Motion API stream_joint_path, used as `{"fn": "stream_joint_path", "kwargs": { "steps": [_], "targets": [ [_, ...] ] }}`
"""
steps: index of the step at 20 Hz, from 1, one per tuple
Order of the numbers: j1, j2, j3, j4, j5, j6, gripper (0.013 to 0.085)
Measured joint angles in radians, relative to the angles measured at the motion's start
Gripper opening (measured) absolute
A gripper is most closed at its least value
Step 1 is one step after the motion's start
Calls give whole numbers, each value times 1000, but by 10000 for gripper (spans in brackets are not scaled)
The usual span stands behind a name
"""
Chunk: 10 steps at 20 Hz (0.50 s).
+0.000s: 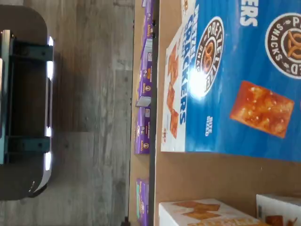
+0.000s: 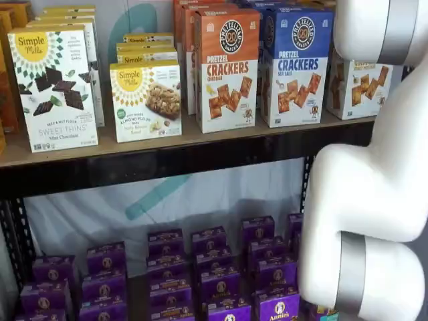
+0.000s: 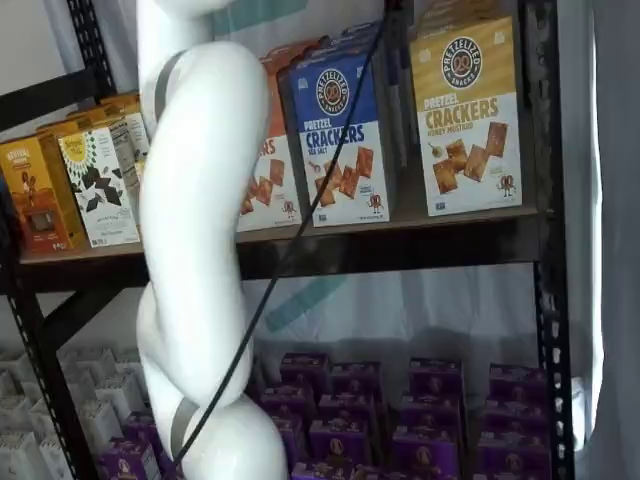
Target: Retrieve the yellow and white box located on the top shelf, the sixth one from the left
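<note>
The yellow and white box (image 3: 467, 118) stands upright at the right end of the top shelf (image 3: 400, 245), with a yellow-gold top band and a white front showing brown crackers. In a shelf view it (image 2: 354, 83) is partly hidden behind my white arm (image 2: 374, 174). The wrist view shows the white, cracker-printed edge of a box (image 1: 207, 213) across a gap of bare board from the blue carton; I cannot tell if it is this box. A dark shape by the cable at the top edge looks like my gripper (image 3: 397, 10), between the blue carton and the yellow box. No finger gap shows.
A blue pretzel cracker carton (image 2: 296, 63) stands just left of the target, then an orange one (image 2: 226, 67) and Simple Mills boxes (image 2: 57, 87). Purple boxes (image 2: 207, 274) fill the lower shelf. A black upright (image 3: 548, 200) stands right of the target. My cable (image 3: 300, 230) hangs across the shelf.
</note>
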Motion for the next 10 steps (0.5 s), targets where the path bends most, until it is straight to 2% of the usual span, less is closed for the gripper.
{"fn": "stream_joint_path", "kwargs": {
  "steps": [6, 10],
  "targets": [
    [-15, 40, -91, 8, 68, -1, 850],
    [-34, 46, -113, 50, 98, 11, 850]
  ]
}}
